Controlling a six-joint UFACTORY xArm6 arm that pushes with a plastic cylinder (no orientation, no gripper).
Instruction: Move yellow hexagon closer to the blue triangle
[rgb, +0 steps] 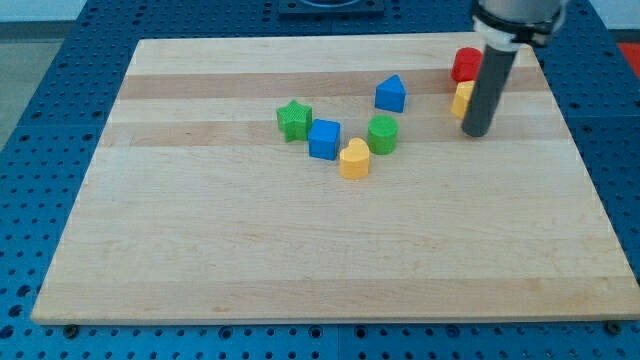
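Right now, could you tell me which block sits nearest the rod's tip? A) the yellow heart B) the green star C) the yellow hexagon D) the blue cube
C: my tip stands right beside the yellow hexagon, partly hiding it, below the red block at the view's upper right.

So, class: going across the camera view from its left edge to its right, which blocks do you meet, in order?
Green star → blue cube → yellow heart → green cylinder → blue triangle; the yellow hexagon, red block and my tip overlap, so they are omitted.
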